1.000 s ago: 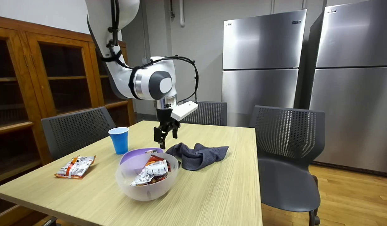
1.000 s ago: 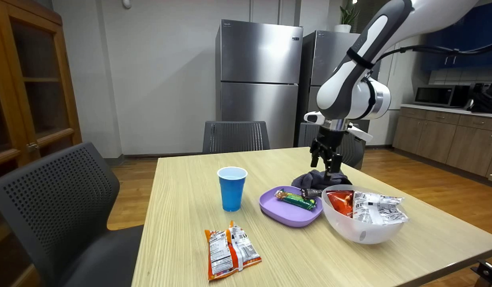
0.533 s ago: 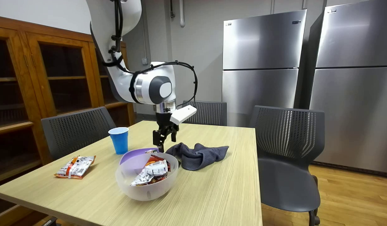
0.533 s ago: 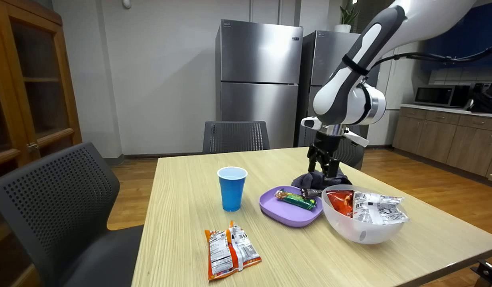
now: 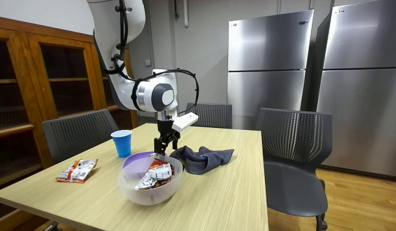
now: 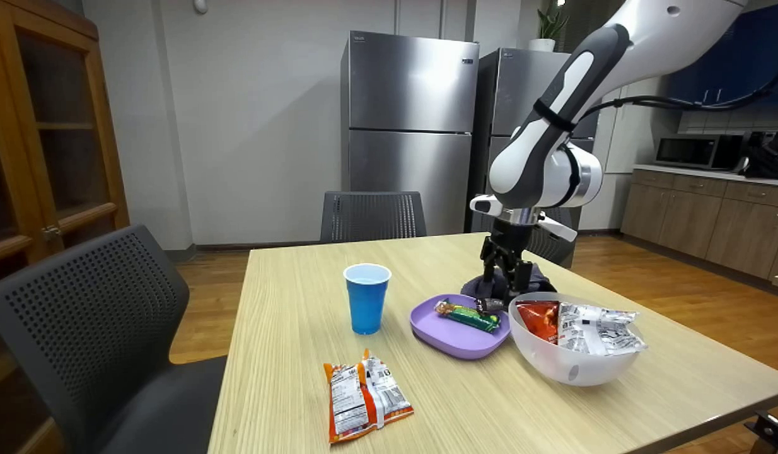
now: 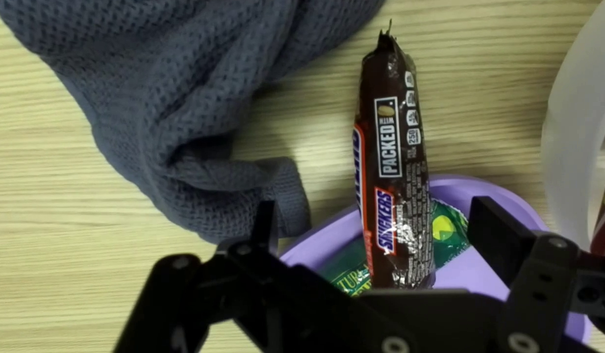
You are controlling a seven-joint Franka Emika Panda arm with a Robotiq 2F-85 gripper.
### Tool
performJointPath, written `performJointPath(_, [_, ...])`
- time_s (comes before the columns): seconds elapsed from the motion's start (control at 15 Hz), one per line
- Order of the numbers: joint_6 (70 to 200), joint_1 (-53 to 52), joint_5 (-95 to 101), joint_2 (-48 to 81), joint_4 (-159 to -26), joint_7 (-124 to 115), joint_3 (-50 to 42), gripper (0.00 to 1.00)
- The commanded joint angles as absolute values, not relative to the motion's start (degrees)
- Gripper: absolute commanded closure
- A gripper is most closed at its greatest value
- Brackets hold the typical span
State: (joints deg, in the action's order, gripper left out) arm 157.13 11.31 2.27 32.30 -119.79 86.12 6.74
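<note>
One bent arm (image 6: 521, 173), fingers (image 7: 501, 238) parted, above Snickers (image 7: 393, 171)

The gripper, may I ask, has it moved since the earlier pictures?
Yes: in an exterior view, the gripper moved down and slightly toward the unmoved blue cup.

A: Which markings are you reading on the brown wrapper (image 7: 394, 166)?
B: You are reading "SNICKERS", "PACKED WITH" and "250".
A: And on the green wrapper (image 7: 352, 275)?
B: It is showing you partial lettering, "TUR".
</note>
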Motion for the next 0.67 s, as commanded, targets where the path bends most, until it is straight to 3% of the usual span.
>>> performJointPath(0.0, [155.6,10.6,3.8,33.8,-117.5,84.9,6.2,0.0])
performJointPath(0.27, [155.8,10.8,4.0,34.5,-117.3,85.1,6.2,0.0])
performJointPath(0.33, [155.8,10.8,4.0,34.5,-117.3,85.1,6.1,0.08])
performJointPath(0.4, [155.8,11.0,3.9,34.5,-117.2,85.4,6.3,0.26])
performJointPath(0.6, [155.8,11.0,3.9,34.4,-117.3,85.3,6.2,0.51])
